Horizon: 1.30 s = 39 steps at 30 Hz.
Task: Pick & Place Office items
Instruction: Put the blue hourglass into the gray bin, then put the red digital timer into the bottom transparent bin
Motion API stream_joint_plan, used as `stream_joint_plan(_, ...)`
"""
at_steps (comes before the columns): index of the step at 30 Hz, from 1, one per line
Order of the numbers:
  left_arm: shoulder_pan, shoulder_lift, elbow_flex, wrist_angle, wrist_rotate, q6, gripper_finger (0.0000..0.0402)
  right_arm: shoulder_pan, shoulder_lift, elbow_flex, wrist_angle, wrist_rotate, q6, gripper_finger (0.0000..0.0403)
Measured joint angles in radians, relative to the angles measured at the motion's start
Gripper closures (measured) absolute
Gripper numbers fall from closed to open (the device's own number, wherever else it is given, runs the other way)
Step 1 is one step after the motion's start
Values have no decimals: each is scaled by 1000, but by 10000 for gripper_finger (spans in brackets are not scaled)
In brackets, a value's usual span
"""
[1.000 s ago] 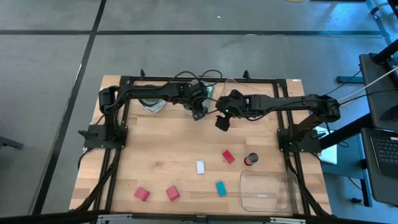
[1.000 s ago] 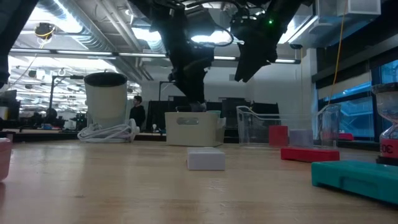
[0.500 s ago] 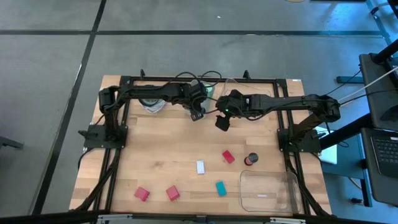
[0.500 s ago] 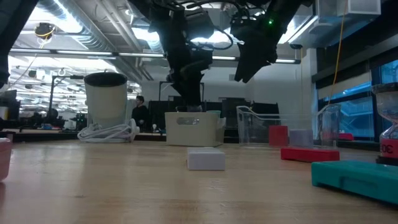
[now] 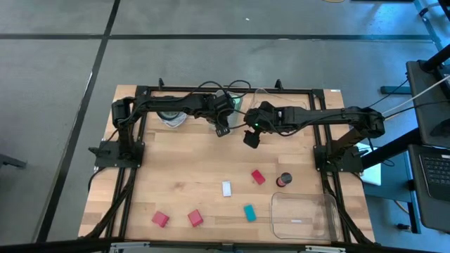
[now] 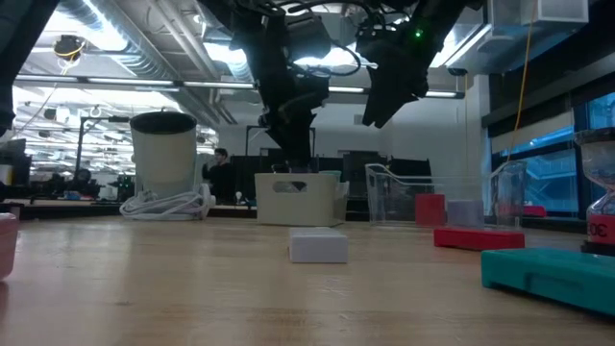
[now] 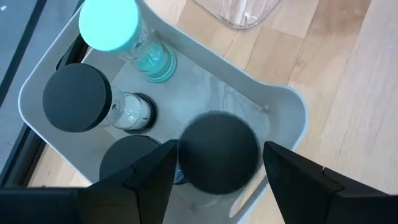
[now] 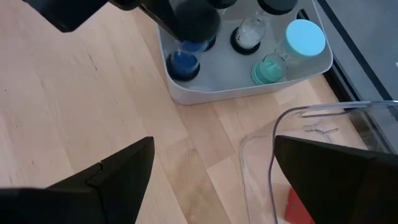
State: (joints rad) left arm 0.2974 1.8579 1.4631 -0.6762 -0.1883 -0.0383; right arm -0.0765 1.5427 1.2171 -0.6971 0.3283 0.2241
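Observation:
A grey bin near the table's far edge holds small bottles: one teal-capped and dark-capped ones. My left gripper hangs over the bin, opening around a dark-capped bottle of blue liquid. My right gripper is open and empty, in the air just right of the bin. On the near half of the table lie red blocks, a white block, a teal block and a short dark cylinder. My left gripper is letting go of the bottle's round dark cap, still between the two fingers, which come from above and point down. The bottle stands upright below the fingers, its blue body down in the bin; whether its base rests there I cannot tell.
A clear tray sits at the near right corner, another clear tray at the far edge right of the bin. A grey round dish with a white cable stands left of the bin. Bare wood lies mid-table.
My left gripper has opened a little above the grey bin, but otherwise kept still. My right gripper has not moved.

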Motion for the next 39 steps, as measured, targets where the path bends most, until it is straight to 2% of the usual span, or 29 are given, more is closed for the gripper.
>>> stream_joint_plan(8,-1,0,9,14,-48,0,165,0,0,0,-16,-4,0,69)
stream_joint_plan(14,-1,-1,118,-92,-46,0,165,0,-10,0,-96,-7,6,69)
stream_joint_plan(20,-1,-3,245,-226,-58,5,165,0,-85,0,-175,-7,35,69)
stream_joint_plan(24,-2,-47,264,-293,-82,22,165,0,-180,0,-208,-6,58,69)
stream_joint_plan(27,-2,-120,249,-334,-93,-1,165,0,-254,0,-209,-6,68,69)
stream_joint_plan(31,-18,-272,175,-352,-163,-66,164,4,-321,0,-209,-4,83,69)
stream_joint_plan(39,-132,-735,-132,-348,-281,-292,164,58,-352,0,-209,-7,72,69)
